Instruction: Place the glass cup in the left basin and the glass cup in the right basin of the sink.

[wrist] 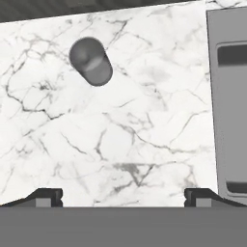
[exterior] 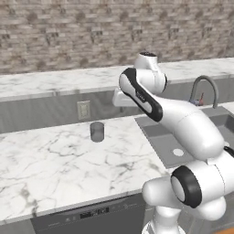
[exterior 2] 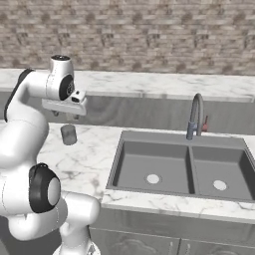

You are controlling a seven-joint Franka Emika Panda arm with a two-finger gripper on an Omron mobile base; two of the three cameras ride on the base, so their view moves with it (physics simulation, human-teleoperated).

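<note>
End effector (wrist: 123,195) hangs spread and empty over the bench (wrist: 135,144); a cup (wrist: 91,61) stands upright, left of the sink (exterior 2: 184,167).

grey glass cup (exterior: 97,131) upright on counter, left of double-basin sink (exterior 2: 184,169)

The arm (exterior: 192,132) hides part of the sink (exterior: 160,137).

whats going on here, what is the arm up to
The robot's open gripper hangs empty above the marble counter. A grey glass cup stands upright on the counter left of the sink, untouched. Both basins hold nothing but their drains, so no cup has been placed yet.
</note>
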